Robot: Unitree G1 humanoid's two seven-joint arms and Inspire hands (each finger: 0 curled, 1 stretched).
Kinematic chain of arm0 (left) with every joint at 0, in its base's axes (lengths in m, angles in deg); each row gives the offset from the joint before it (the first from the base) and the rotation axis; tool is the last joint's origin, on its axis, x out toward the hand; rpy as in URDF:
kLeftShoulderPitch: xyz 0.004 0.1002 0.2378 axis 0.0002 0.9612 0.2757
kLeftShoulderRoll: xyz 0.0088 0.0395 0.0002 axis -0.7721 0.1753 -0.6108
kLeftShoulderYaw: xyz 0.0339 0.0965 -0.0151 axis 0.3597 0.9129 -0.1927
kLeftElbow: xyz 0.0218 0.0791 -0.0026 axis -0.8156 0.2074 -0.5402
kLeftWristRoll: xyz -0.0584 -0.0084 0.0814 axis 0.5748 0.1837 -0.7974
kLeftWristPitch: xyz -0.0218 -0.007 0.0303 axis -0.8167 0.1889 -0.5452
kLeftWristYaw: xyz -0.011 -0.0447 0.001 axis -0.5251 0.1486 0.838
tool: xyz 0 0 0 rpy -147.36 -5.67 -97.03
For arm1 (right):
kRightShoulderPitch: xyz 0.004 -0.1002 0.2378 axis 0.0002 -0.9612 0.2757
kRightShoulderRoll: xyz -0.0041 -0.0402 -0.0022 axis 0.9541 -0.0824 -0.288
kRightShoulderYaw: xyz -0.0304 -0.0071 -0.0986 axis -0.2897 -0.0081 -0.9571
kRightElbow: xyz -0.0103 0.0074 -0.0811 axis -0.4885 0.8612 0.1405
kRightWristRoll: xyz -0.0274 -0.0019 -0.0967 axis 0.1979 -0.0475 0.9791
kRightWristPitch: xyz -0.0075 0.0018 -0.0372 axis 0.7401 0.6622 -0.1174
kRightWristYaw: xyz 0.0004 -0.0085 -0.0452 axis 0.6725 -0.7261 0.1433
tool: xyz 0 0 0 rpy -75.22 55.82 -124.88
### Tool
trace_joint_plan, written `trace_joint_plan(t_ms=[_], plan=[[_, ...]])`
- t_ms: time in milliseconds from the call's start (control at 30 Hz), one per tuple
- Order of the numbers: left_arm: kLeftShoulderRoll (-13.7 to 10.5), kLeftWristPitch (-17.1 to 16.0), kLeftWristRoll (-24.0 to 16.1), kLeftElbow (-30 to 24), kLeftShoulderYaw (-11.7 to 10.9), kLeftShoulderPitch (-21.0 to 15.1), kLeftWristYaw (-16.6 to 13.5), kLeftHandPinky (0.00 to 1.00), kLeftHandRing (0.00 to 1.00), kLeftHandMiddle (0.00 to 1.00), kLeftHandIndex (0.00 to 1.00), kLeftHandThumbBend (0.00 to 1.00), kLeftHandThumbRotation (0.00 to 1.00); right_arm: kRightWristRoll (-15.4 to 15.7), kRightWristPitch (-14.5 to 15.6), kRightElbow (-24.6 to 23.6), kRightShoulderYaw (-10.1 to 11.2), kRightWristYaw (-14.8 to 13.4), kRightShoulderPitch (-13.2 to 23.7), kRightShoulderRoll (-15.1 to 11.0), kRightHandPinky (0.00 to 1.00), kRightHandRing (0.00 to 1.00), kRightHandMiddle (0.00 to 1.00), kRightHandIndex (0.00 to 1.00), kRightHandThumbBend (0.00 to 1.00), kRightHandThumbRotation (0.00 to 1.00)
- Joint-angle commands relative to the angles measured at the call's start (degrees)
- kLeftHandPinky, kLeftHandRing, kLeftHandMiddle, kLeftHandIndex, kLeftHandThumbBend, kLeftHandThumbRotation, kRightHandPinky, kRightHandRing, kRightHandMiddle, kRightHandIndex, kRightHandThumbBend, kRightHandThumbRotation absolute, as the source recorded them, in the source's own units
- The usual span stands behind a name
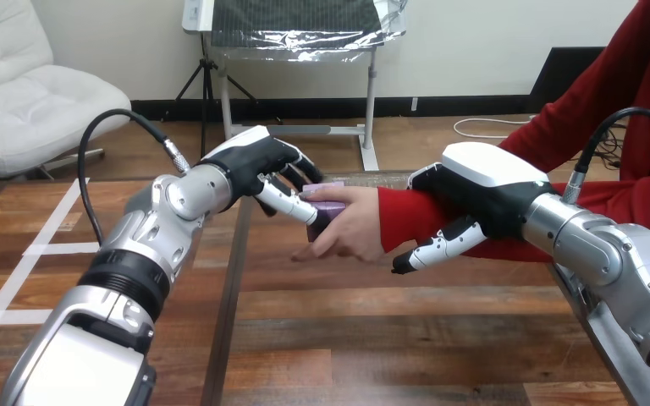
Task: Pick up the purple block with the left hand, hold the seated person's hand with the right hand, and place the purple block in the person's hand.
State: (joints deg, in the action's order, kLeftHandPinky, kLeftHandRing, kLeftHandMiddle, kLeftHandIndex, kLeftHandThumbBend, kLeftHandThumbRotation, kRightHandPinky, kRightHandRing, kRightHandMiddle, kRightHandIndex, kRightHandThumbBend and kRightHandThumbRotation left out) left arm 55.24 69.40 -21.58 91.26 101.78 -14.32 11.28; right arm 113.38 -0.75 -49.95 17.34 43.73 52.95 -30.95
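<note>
- The left hand (250,165) is reaching in from the left of the frame to its centre. Its fingers and thumb are pinching the purple block (328,210), so it is holding, not open.
- The purple block is sitting at mid-frame, above the worktop (372,338), and is touching the person's hand (351,233). The block is being presented at the point of transfer.
- The person's hand is extending from the right, fingers pointing left and downward, and is resting against the block's right side.
- The right hand (487,182) is lying over the person's red sleeve (415,222), just right of the wrist. I judge it is placed there to steady the arm. I cannot tell whether it is closing round the forearm.
- Judgement: the handover is nearing its end and release is not yet done.
</note>
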Motion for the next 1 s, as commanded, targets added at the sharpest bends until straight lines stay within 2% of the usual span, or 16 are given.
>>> trace_joint_plan(t_ms=[0,567,867,967], plan=[[-1.6,-1.2,0.5,-3.2,-1.2,-1.9,-1.4,0.62,0.76,0.8,0.78,0.68,0.21,-0.5,-0.7,-4.0,0.6,-0.1,2.0,-0.8,0.49,0.6,0.62,0.67,0.95,0.51],[-2.7,-1.4,-0.4,-5.6,-0.5,-0.6,-2.4,0.62,0.8,0.85,0.81,0.71,0.12,-1.6,-1.1,-5.1,1.2,-0.4,0.9,-1.3,0.48,0.59,0.61,0.66,0.97,0.53],[-3.5,-0.8,-2.9,-6.5,1.1,-0.4,-3.2,0.64,0.81,0.84,0.81,0.7,0.15,-2.7,0.1,-5.9,1.4,1.0,0.4,-1.5,0.48,0.58,0.61,0.66,0.99,0.56],[-3.9,-0.6,-4.4,-6.8,1.9,-0.3,-3.6,0.68,0.82,0.84,0.81,0.7,0.17,-3.0,0.6,-6.2,1.4,1.8,0.3,-1.6,0.48,0.59,0.62,0.66,0.99,0.58]])
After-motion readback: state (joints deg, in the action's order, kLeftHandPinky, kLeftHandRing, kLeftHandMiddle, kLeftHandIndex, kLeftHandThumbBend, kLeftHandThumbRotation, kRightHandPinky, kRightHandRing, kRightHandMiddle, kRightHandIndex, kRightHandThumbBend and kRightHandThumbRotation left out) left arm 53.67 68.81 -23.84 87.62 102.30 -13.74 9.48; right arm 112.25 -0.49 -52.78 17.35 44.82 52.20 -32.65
